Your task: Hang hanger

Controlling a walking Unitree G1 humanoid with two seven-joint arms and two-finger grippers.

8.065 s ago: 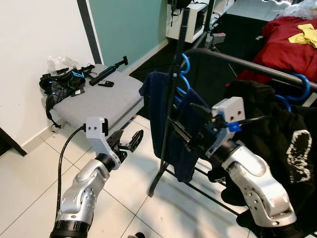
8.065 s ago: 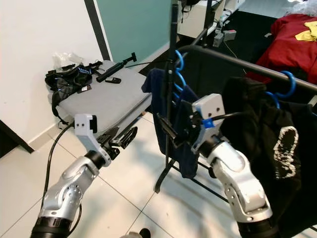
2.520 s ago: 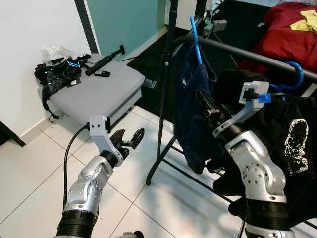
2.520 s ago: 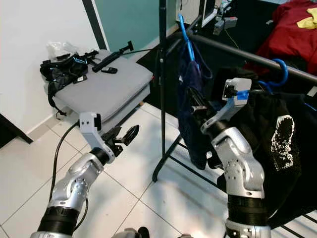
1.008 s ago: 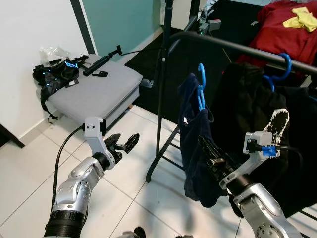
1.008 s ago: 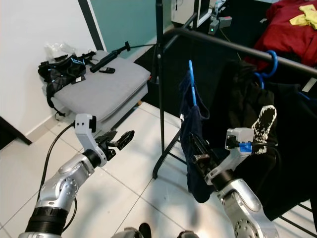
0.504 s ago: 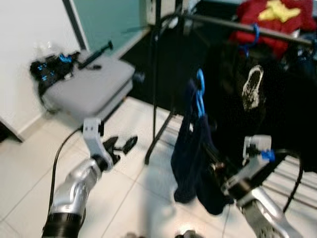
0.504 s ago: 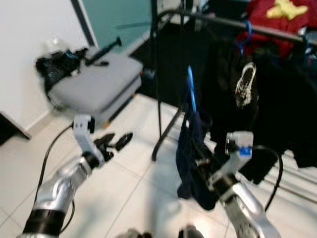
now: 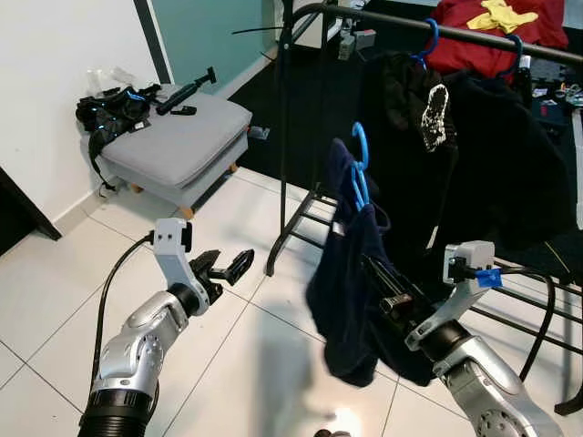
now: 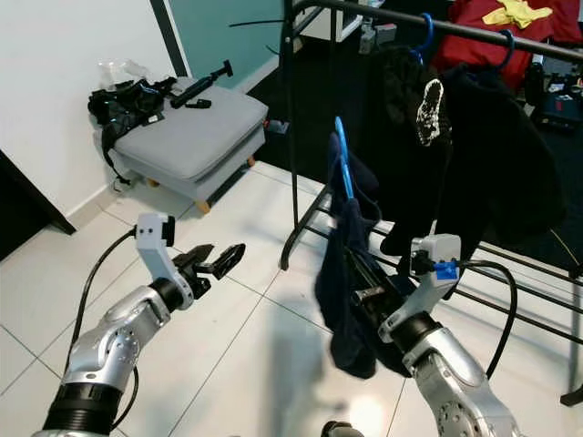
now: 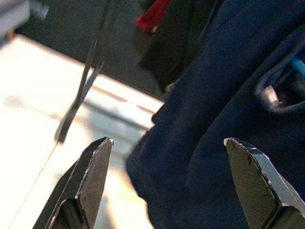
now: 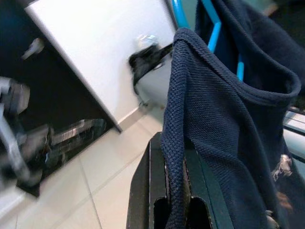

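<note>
Here, the blue hanger (image 9: 361, 173) with the navy polo shirt (image 9: 348, 282) draped on it is held up in mid-air by the right gripper (image 9: 390, 293), whose fingers are clamped together on the shirt's fabric, as seen in the right wrist view. The hanger's hook is seen off the black clothes rail (image 9: 428, 25), well below it, at about 7 o'clock from the black printed garment (image 9: 437, 137) that is hung there on another blue hanger (image 9: 426, 41). At 9 o'clock from the shirt, the left gripper (image 9: 230, 267) is held out over the white tiled floor (image 9: 55, 300) with its fingers spread apart and nothing between them. At 10 o'clock, a grey cushioned stool (image 9: 178, 146) is seen by the wall, with black straps (image 9: 114, 107) piled on its far corner.
</note>
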